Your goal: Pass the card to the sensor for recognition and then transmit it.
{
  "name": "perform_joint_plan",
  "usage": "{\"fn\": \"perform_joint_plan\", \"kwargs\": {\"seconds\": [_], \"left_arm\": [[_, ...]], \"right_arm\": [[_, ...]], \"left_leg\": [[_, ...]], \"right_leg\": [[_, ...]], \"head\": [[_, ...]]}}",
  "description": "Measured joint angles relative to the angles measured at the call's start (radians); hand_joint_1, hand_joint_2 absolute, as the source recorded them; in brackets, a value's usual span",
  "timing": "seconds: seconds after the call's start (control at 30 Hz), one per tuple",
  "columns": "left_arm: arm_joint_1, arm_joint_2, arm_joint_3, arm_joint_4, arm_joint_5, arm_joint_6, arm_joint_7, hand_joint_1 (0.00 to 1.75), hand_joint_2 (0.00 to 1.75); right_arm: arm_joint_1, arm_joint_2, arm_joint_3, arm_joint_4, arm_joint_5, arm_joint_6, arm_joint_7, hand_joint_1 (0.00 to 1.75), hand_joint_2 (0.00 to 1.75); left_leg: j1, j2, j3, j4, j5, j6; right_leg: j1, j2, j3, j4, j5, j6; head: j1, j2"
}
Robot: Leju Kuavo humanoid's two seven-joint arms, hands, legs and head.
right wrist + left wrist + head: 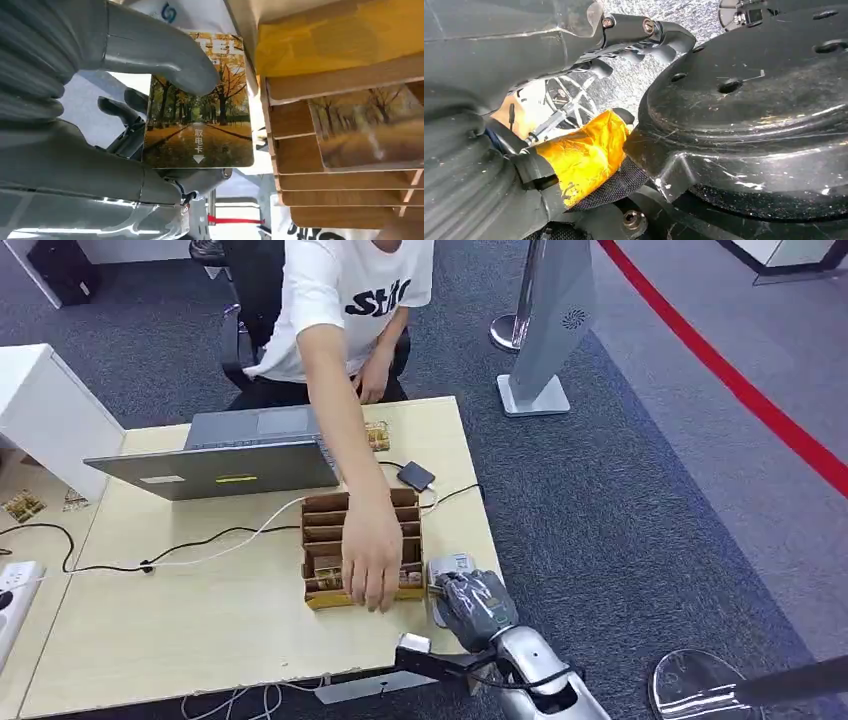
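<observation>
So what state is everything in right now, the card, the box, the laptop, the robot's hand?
card: held by the right hand, beside the box
cardboard box: open, slotted, cards inside
laptop: open
person's hand: reaching into the box
small black device: flat on the table, cabled

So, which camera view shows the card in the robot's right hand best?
The right wrist view: the card faces the camera, pinched by the right hand. In the head view, that hand covers the card. The left wrist view looks elsewhere.
</observation>
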Motion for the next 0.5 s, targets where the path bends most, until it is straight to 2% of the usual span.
{"fn": "perform_joint_plan", "kwargs": {"seconds": [0.23, 0.5], "left_arm": [[0.001, 0.000, 0.000, 0.000, 0.015, 0.000, 0.000, 0.00, 1.75], [0.006, -0.005, 0.000, 0.000, 0.046, 0.005, -0.001, 0.00, 1.75]], "right_arm": [[0.018, -0.006, 0.003, -0.020, 0.005, -0.055, -0.003, 1.75, 1.75], [0.123, -0.075, -0.001, -0.322, 0.004, -0.125, -0.018, 1.75, 1.75]], "left_leg": [[0.000, 0.000, 0.000, 0.000, 0.000, 0.000], [0.000, 0.000, -0.001, 0.000, 0.000, 0.000]], "right_leg": [[0.000, 0.000, 0.000, 0.000, 0.000, 0.000], [0.000, 0.000, -0.001, 0.000, 0.000, 0.000]], "head": [[0.000, 0.000], [0.000, 0.000]]}}
